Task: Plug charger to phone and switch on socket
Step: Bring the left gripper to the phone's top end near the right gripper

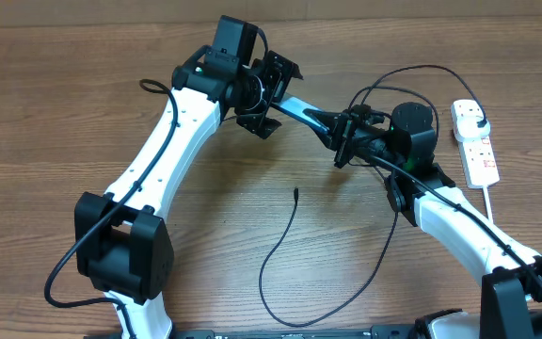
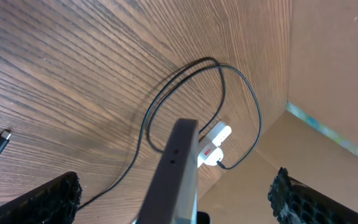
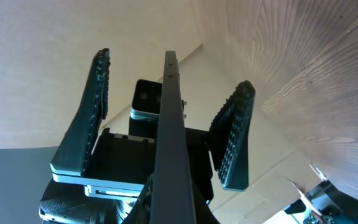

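Overhead: my right pincer (image 1: 339, 135) was clamped on the phone (image 1: 294, 107), raised off the table (image 1: 64, 75). My left pincer (image 1: 274, 96) gaped around its other end. The charger (image 1: 283, 243) lay loose, its tip well apart from the phone, and the socket (image 1: 478, 149) sat far right.

Left wrist: the phone stood edge-on between my spread jaws; I couldn't tell whether they touched it.

Right wrist: the phone stood edge-on before my left pincer's spread jaws.

Releasing early could drop it. No containers showed.

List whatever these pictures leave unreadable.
- Phone port: overhead, left claw and right claw cover its ends; both wrist views show only its thin edge.
- Socket switches: too small overhead to read on or off; in left wrist, the phone blocks most of it.
- Charger tip: tiny overhead, blurred at left wrist's edge; connector face unreadable.
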